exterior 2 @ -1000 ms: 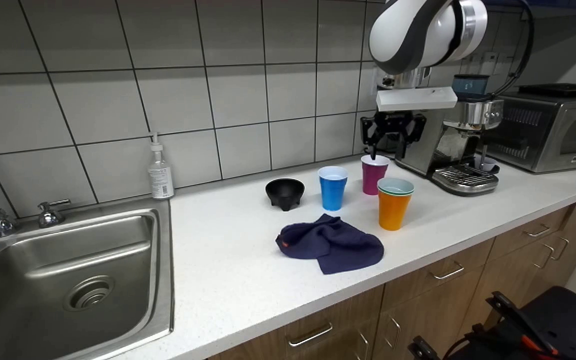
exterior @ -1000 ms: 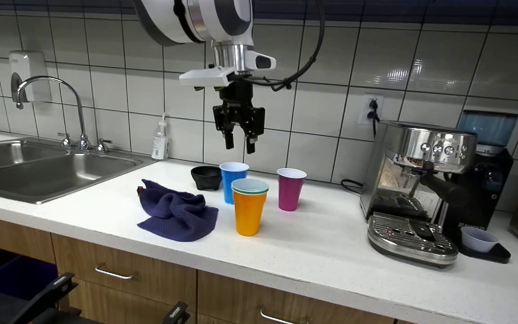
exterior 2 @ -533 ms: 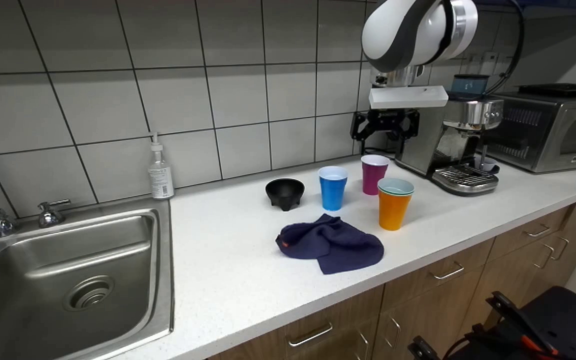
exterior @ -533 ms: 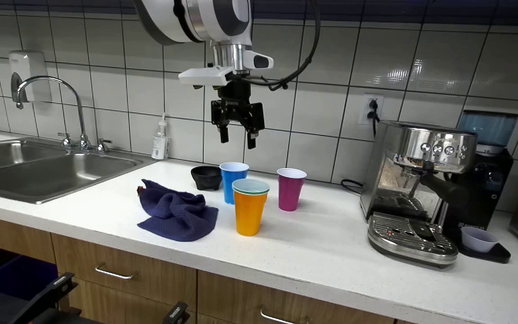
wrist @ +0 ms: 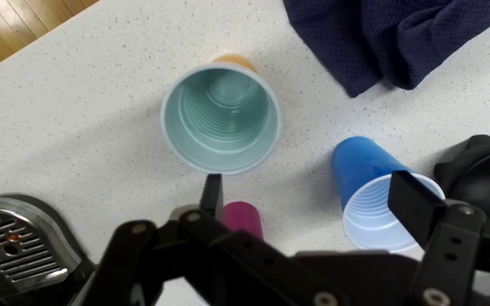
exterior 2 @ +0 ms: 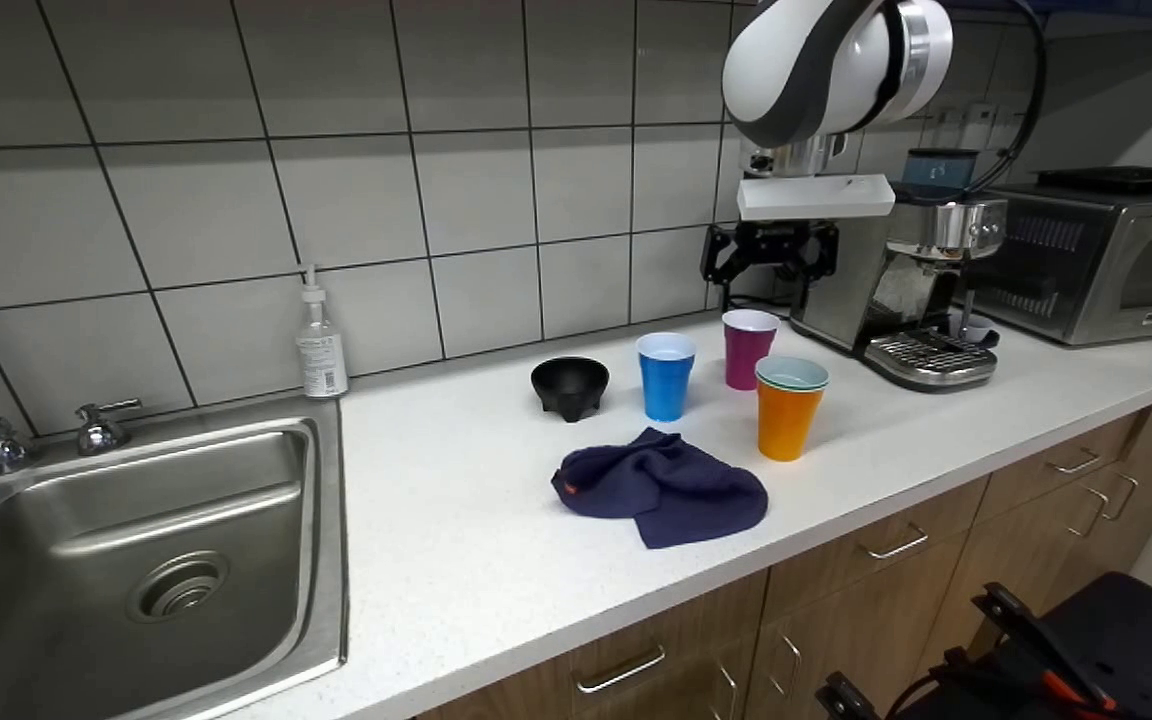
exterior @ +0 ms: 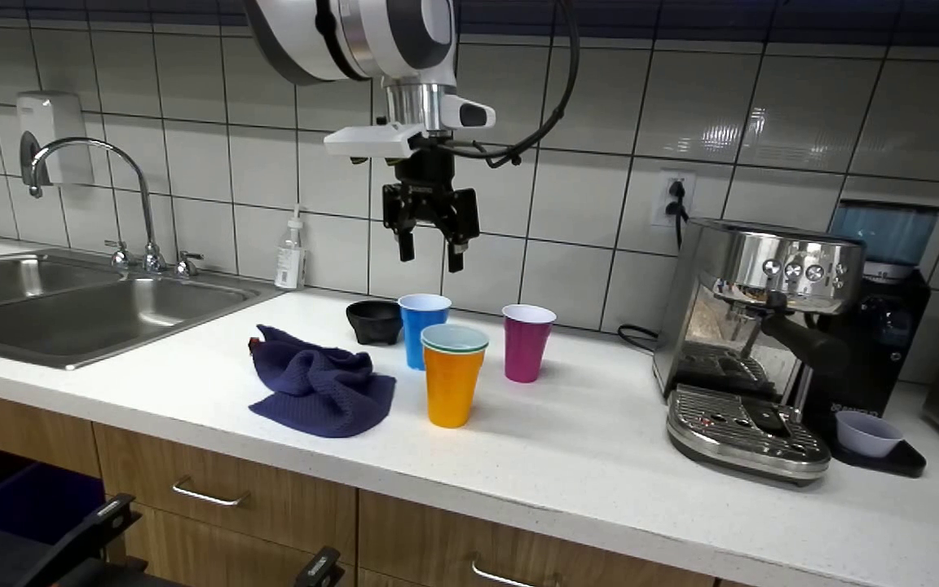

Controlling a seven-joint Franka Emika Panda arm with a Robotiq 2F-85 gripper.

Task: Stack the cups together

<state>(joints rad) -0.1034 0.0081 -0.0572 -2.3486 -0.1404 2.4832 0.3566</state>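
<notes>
The orange cup (exterior: 449,391) stands upright on the counter with the green cup (exterior: 455,337) nested inside it, only its rim showing above. In the wrist view I look down into the green cup (wrist: 223,123), with a sliver of the orange cup (wrist: 236,60) behind it. The light blue cup (exterior: 414,338) and the magenta cup (exterior: 525,350) stand upright and apart, as in the other views (exterior 2: 665,385) (exterior 2: 744,355). My gripper (exterior: 431,254) is open and empty, high above the cups. In the wrist view its fingers (wrist: 213,193) partly cover the magenta (wrist: 243,216) and blue (wrist: 355,163) cups.
A low black bowl (exterior: 375,323) stands beside the blue cup. A crumpled dark blue cloth (exterior: 323,387) lies beside the orange cup. The espresso machine (exterior: 751,350) stands on the magenta cup's side. A soap bottle (exterior 2: 320,345) and sink (exterior 2: 331,560) are farther off. A tiled wall runs behind.
My gripper has risen slightly, shifted a little toward the sink side and opened wider, mostly in the earlier half second. The cups have not moved.
</notes>
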